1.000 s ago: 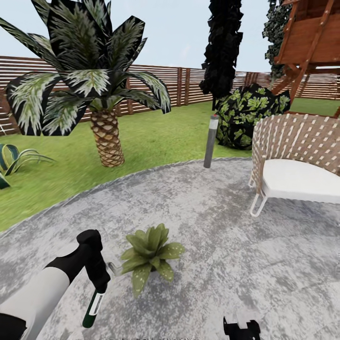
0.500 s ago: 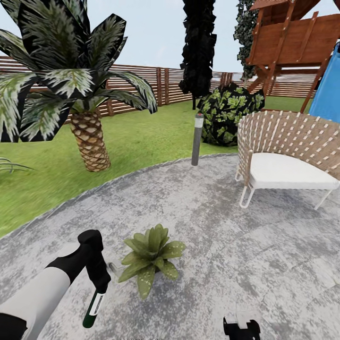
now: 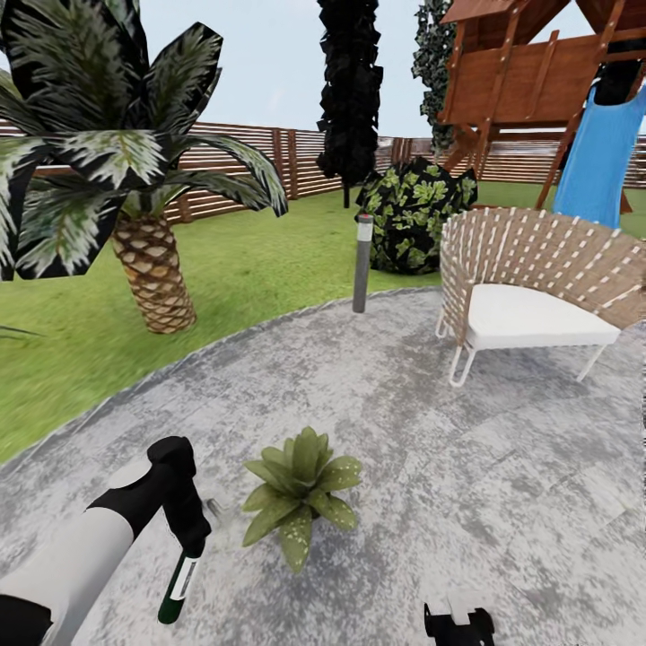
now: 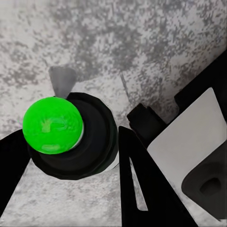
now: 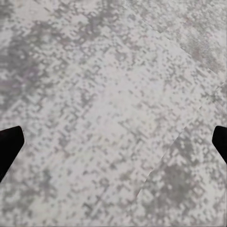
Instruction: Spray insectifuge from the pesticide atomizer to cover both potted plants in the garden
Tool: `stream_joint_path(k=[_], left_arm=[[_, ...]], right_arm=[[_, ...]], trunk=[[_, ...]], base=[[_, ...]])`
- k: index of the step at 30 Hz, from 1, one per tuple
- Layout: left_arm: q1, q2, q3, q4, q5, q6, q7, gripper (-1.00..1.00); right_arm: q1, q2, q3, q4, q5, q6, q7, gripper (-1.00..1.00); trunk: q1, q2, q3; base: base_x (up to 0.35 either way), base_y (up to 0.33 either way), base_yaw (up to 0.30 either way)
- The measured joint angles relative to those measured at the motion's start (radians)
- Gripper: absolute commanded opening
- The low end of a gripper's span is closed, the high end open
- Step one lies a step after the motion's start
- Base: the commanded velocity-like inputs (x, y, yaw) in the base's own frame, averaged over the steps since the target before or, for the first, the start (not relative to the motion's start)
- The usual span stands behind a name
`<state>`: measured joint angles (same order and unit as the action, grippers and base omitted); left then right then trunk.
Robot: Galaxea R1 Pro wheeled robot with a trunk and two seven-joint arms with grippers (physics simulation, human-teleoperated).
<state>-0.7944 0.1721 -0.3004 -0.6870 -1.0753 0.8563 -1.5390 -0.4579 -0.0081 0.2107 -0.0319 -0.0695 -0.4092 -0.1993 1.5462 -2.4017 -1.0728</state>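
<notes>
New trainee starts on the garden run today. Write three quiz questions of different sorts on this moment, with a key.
1. True or false: the left gripper holds the pesticide atomizer with its bottle hanging downward.
2. The potted plant stands on: A) the lawn, B) the grey paving, C) the chair's white cushion.
3. Fill in: in the right wrist view, the fingertips of the right gripper stand wide apart over bare ____.

Key: 1 true; 2 B; 3 paving.
</notes>
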Motion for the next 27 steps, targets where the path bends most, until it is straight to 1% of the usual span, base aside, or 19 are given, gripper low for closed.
stream_joint_path(k=[5,11,15,21,27], left_arm=[[0.0,-0.001,-0.003,0.003,0.0,-0.001,0.0,-1.0],[0.001,-0.001,-0.005,0.007,0.002,-0.004,0.0,-1.0],[0.002,0.002,-0.003,0.007,0.002,-0.005,0.0,-1.0],[0.002,0.001,-0.002,0.003,0.0,-0.004,0.0,-1.0],[0.002,-0.001,-0.002,-0.001,0.0,-0.003,0.0,-1.0]], right_arm=[[0.0,0.0,0.0,0.0,0.0,0.0,0.0,1.0],[0.0,0.0,0.0,0.0,0.0,-0.001,0.0,1.0],[0.0,0.0,0.0,0.0,0.0,-0.001,0.0,1.0],[0.0,0.0,0.0,0.0,0.0,0.0,0.0,1.0],[0.0,0.0,0.0,0.0,0.0,0.0,0.0,1.0]], trunk=[[0.0,0.0,0.0],[0.0,0.0,0.0],[0.001,0.0,0.0],[0.001,0.0,0.0],[0.0,0.0,0.0]], base=[[0.215,0.258,-0.267],[0.038,0.038,-0.269],[-0.152,0.092,-0.269],[-0.253,0.231,-0.269],[-0.038,0.292,-0.268]])
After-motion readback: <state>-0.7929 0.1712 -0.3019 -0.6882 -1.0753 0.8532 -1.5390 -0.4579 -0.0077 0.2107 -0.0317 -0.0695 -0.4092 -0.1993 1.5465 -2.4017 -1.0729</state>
